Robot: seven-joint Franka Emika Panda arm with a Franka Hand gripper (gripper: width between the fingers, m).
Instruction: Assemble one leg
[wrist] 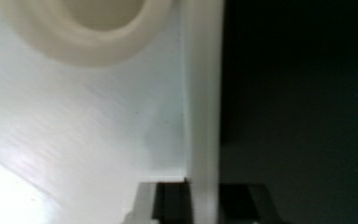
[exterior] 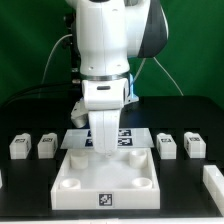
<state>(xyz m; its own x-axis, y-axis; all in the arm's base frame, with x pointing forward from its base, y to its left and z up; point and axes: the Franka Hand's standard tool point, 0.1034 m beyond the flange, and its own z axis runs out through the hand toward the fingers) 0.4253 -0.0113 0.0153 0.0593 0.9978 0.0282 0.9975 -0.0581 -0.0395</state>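
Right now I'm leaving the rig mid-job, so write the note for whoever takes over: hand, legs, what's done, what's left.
Hand: low over the far edge of the plate, fingers either side of it in the wrist view; nearly shut.
Legs: all four loose on the table: far-left leg, inner-left leg, inner-right leg, far-right leg; none held.
Done: no leg fitted; the front sockets stand empty.
Left: pick a leg, seat it in a corner socket.
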